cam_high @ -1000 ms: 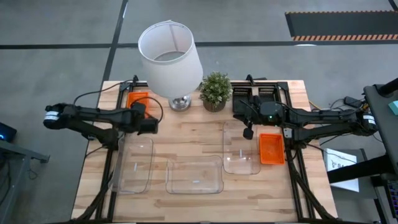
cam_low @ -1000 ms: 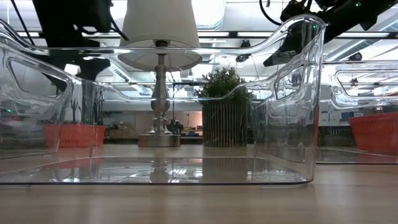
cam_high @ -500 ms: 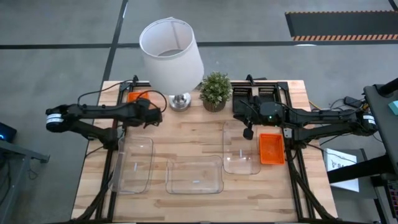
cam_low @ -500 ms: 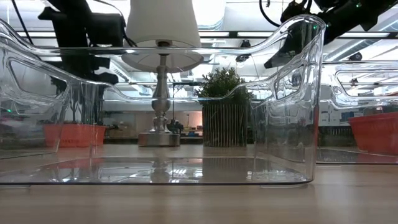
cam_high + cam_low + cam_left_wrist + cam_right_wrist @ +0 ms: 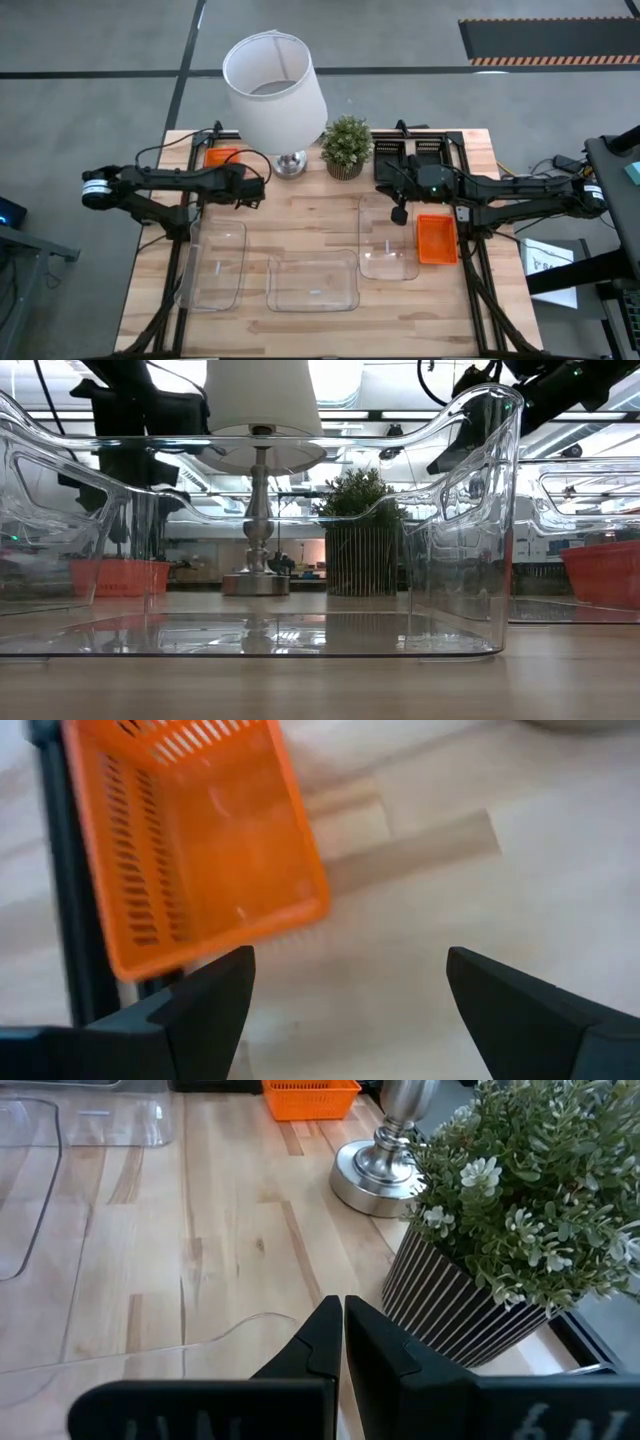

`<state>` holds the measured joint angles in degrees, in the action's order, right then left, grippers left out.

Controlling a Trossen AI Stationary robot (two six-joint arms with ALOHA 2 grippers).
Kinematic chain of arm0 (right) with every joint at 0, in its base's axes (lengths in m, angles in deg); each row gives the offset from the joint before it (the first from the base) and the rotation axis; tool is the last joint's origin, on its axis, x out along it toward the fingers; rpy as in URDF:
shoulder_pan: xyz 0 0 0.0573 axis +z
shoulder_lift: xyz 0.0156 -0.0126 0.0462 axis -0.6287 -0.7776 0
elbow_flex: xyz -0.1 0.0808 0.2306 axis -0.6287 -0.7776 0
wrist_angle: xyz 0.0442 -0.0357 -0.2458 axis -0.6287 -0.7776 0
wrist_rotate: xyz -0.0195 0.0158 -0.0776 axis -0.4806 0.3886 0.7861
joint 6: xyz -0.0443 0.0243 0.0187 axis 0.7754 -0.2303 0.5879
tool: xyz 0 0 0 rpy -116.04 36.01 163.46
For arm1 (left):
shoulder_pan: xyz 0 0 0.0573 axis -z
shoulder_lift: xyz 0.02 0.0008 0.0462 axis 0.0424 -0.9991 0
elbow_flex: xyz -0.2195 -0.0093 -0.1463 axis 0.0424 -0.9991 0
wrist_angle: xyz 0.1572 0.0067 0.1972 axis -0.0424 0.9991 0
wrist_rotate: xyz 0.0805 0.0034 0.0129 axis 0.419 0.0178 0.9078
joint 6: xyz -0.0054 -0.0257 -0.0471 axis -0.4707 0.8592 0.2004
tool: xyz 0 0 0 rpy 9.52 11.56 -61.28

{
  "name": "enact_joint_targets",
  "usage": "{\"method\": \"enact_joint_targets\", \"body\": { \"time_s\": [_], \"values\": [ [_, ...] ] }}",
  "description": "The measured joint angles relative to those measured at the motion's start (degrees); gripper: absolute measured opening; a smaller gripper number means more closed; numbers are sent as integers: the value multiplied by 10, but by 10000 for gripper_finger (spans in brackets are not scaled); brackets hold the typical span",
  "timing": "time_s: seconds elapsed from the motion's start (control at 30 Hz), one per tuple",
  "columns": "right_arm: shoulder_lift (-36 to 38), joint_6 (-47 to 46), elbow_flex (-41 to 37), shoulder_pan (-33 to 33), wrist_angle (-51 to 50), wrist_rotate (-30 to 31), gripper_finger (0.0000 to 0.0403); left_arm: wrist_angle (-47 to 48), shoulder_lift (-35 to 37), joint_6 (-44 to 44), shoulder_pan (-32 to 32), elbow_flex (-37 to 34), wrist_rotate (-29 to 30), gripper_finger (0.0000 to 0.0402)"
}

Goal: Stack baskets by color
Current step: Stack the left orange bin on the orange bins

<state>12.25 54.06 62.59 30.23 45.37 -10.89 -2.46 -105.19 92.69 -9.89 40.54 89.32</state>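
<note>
The left gripper has slid toward the lamp base, jaws spread and empty, near the orange basket. The right gripper, pinched shut, hovers over a clear basket.

The wooden table carries three clear baskets, two orange baskets, black baskets, a lamp and a potted plant.

left dark two-finger gripper fingers spread wide, empty, arm stretched across table's far left. right dark two-finger gripper fingers pressed together, empty, arm reaching inward from right.
</note>
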Motion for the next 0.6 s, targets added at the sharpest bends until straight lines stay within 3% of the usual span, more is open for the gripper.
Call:
{"method": "enact_joint_targets", "body": {
  "time_s": [0.23, 0.4, 0.5, 0.6],
  "values": [
    [0, -3, -5, 0, 0, 0, 9, 26, 32, -3, 20, 7, -102, 313],
    [0, -2, -6, 0, 0, 0, 9, 47, 65, -59, 34, 15, -179, 313],
    [0, -2, -6, 0, 0, 0, 9, 70, 82, -126, 34, 26, -214, 313],
    [0, 4, -6, 0, 0, 0, 9, 73, 96, -254, 34, 29, -242, 313]
  ]
}}
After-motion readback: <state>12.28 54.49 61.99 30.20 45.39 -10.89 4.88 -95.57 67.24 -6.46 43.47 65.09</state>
